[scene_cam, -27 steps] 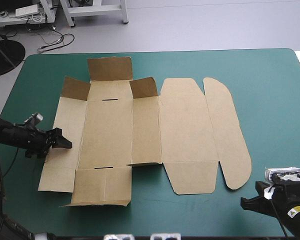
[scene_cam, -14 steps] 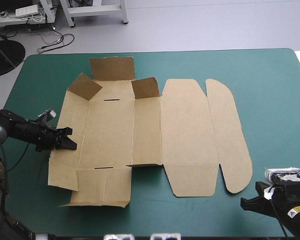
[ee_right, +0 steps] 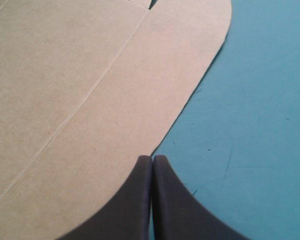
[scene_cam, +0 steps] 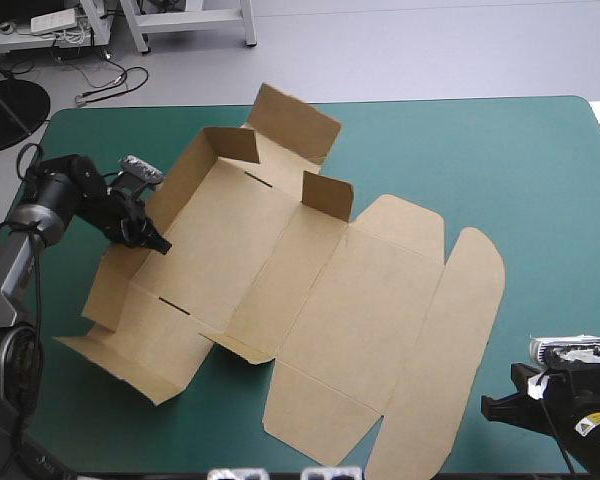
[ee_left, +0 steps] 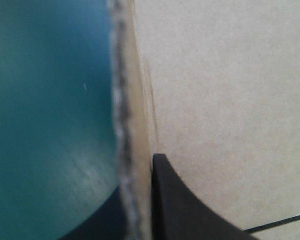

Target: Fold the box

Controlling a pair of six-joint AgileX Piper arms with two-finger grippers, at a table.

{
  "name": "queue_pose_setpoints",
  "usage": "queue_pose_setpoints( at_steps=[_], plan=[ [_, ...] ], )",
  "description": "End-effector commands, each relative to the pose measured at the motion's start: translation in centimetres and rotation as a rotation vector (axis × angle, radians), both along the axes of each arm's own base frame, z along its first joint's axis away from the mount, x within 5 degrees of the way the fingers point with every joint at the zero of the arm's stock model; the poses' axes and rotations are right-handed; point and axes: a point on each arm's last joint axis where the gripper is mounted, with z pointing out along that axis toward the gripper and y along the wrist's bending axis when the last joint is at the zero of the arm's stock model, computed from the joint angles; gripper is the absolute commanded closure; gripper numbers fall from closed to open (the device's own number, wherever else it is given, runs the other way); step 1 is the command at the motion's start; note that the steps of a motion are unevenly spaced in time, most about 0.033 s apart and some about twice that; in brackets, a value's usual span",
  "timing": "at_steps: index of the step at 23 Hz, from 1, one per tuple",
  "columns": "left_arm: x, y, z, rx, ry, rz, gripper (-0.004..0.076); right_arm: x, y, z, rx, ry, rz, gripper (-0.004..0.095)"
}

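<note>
The brown box (scene_cam: 280, 270) lies skewed across the teal-green cover, a cut sheet with its left side panel lifted and several end flaps standing. My left gripper (scene_cam: 158, 245) is shut on that raised left panel. In the left wrist view the board's edge (ee_left: 127, 150) runs between the two black fingers (ee_left: 180, 210). The long lid panel with its rounded tab (scene_cam: 460, 320) lies flat toward the front right. My right gripper (scene_cam: 492, 407) rests shut near the table's front right corner. In the right wrist view its tip (ee_right: 152, 158) sits just at the rounded edge of the lid (ee_right: 80, 90).
The box's front flap (scene_cam: 320, 420) reaches close to the table's front edge. Bare teal-green cover (scene_cam: 540, 170) shows at the far right and along the left edge (scene_cam: 50, 180) beyond my left arm.
My left gripper closed on the box's left panel, then rose and swung toward the far side. The whole sheet turned with it and the left side lifted. The right arm stayed still.
</note>
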Motion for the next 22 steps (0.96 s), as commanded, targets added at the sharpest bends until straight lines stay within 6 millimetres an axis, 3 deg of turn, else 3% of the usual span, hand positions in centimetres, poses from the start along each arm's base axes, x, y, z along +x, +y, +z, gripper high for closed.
queue_pose_setpoints(
  at_steps=[1, 5, 9, 17, 22],
  plan=[
    [0.6, -2.9, 5.3, 0.039, -0.267, -0.097, 0.0734, 0.4, 0.0, 1.1, 0.004, -0.060, -0.005, 0.0928],
    [0.9, -7.7, 9.1, 0.198, -0.504, -0.321, 0.0734, 0.4, 0.0, 1.1, 0.006, -0.058, -0.004, 0.0928],
    [0.1, -12.2, 11.7, 0.312, -0.684, -0.477, 0.0734, 0.4, 0.0, 1.1, 0.013, -0.058, -0.004, 0.0928],
    [-4.4, -20.6, 12.1, 0.383, -0.765, -0.747, 0.0734, 0.4, 0.0, 1.1, 0.012, -0.060, -0.003, 0.0928],
    [-6.7, -23.4, 12.0, 0.431, -0.814, -0.751, 0.0734, 0.5, 0.0, 1.3, 0.027, -0.084, -0.029, 0.0928]
  ],
)
